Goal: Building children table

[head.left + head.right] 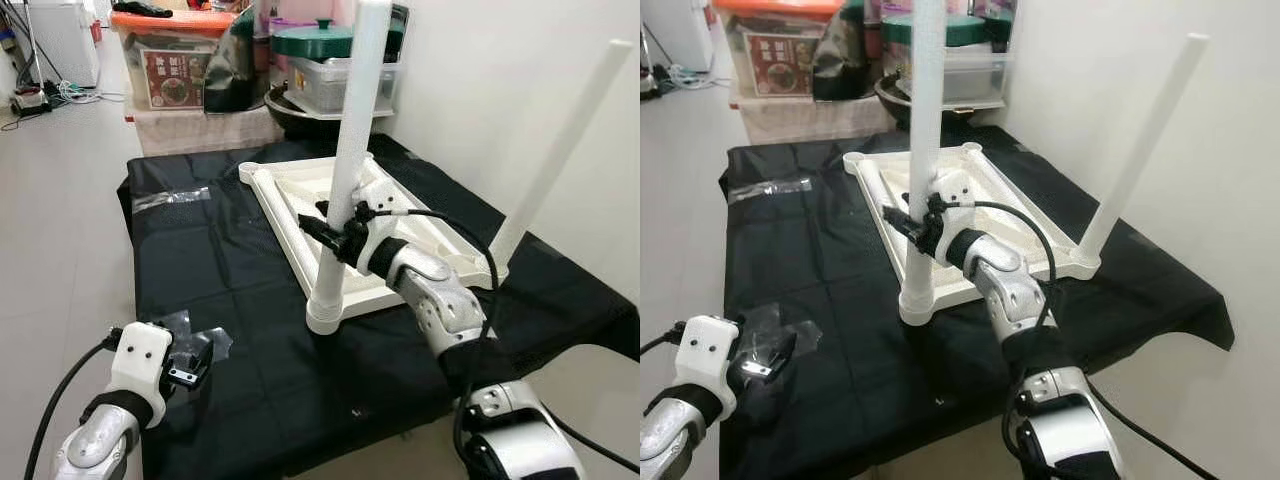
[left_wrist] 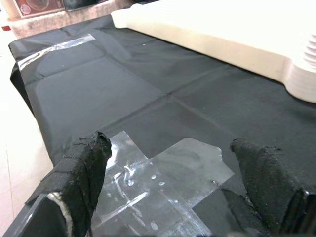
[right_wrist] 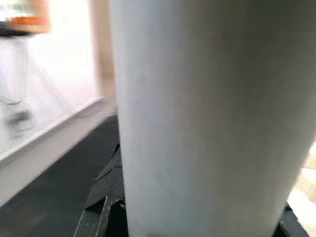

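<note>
The white table top lies upside down on a black cloth spread over a table, and two white legs stand up from it: the near leg rises from the corner socket closest to the robot, its upper end cut off by the frame, and the far leg leans up from the right-hand corner against the pale wall. The right gripper is clamped around the near leg partway up — its black fingers wrap the tube, though the contact on the far side is hidden by the leg itself. The right wrist view adds little beyond a blurred white cylinder very close, with black finger edges at its base. The left gripper rests on the cloth's near left part, fingers spread apart and holding nothing; its wrist view shows what the head views barely resolve — crossed strips of clear tape on the cloth between the fingertips. Storage boxes crowd the background.
</note>
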Controlling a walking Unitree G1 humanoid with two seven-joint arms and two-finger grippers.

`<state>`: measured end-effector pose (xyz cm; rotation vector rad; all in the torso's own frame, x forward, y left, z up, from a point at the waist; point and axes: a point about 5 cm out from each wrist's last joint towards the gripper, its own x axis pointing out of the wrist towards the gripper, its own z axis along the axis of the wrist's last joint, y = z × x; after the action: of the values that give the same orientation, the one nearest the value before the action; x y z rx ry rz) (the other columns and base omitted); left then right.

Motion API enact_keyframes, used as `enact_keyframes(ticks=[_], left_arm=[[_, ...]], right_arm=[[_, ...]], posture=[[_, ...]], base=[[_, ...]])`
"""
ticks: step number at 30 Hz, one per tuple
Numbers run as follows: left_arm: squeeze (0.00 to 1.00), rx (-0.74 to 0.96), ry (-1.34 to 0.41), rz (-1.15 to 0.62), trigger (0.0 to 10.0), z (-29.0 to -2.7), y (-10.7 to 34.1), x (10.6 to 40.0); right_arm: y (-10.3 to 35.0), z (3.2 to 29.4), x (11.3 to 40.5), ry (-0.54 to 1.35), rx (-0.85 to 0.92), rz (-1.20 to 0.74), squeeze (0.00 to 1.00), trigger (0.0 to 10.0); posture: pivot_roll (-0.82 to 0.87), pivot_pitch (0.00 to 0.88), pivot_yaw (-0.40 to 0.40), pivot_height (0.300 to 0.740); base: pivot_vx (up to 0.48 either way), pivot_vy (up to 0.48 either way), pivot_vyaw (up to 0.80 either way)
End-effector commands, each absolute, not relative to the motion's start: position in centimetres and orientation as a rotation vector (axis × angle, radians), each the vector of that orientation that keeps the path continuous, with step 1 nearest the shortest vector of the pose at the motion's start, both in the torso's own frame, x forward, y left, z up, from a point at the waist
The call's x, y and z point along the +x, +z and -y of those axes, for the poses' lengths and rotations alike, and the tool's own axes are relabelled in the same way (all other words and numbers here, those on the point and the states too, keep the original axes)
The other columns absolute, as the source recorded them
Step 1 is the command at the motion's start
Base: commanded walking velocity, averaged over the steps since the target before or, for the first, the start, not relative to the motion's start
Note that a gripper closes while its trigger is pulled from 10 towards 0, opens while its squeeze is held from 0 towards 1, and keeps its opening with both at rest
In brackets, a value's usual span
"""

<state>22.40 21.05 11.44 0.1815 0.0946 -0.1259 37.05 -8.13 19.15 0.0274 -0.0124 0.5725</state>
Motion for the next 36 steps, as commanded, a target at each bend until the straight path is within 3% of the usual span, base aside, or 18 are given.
enact_keyframes(ticks=[1,3,8,17,18,20,21,23,29,33,36], left_arm=[[0.00,0.171,-0.105,-0.115,10.0,-21.3,11.0,22.3],[0.00,0.173,-0.097,-0.117,10.0,-21.4,11.0,22.2],[0.00,0.179,-0.074,-0.107,10.0,-21.7,11.2,22.4],[0.00,0.189,-0.070,-0.115,10.0,-21.9,11.0,22.7],[0.00,0.187,-0.070,-0.113,10.0,-21.8,11.0,22.9],[0.00,0.184,-0.073,-0.109,10.0,-21.6,11.1,23.2],[0.00,0.184,-0.073,-0.109,10.0,-21.6,11.1,23.2],[0.00,0.184,-0.075,-0.109,10.0,-21.6,11.0,23.3],[0.00,0.187,-0.074,-0.110,10.0,-21.6,11.0,23.3],[0.00,0.182,-0.060,-0.102,10.0,-21.8,11.1,23.3],[0.00,0.178,-0.058,-0.101,10.0,-21.7,11.0,23.3]], right_arm=[[14.5,10.7,36.9,0.296,-0.078,-0.160,0.00,0.0],[14.2,11.2,36.1,0.115,-0.092,-0.134,0.00,0.0],[14.4,10.4,34.7,0.054,-0.012,-0.085,0.00,0.0],[14.7,10.9,35.3,0.003,0.140,-0.114,0.00,0.0],[14.7,10.5,35.3,0.062,0.185,-0.122,0.00,0.0],[15.6,8.3,34.7,0.392,0.229,-0.102,0.00,0.0],[15.6,8.3,34.7,0.392,0.229,-0.102,0.00,0.0],[16.5,7.6,34.1,0.599,0.161,-0.037,0.00,0.0],[16.9,7.9,34.1,0.706,0.026,0.010,0.00,0.0],[18.3,8.6,34.8,0.798,-0.216,0.129,0.00,0.0],[18.6,8.5,34.7,0.848,-0.268,0.158,0.00,0.0]], posture=[[0.07,0.000,-0.103,0.740],[0.08,0.000,-0.104,0.740],[0.08,0.000,-0.102,0.740],[0.06,0.000,-0.084,0.740],[0.05,0.000,-0.082,0.740],[0.05,0.000,-0.078,0.740],[0.05,0.000,-0.078,0.740],[0.05,0.000,-0.076,0.740],[0.05,0.000,-0.076,0.740],[0.05,0.000,-0.098,0.740],[0.05,0.000,-0.099,0.740]], base=[[0.000,0.000,0.00],[0.000,0.000,0.00],[0.000,0.000,0.00],[0.000,0.000,0.00],[0.000,0.000,0.00],[0.000,0.000,0.00],[0.000,0.000,0.00],[0.000,0.000,0.00],[0.000,0.000,0.00],[0.000,0.000,0.00],[0.000,0.000,0.00]])
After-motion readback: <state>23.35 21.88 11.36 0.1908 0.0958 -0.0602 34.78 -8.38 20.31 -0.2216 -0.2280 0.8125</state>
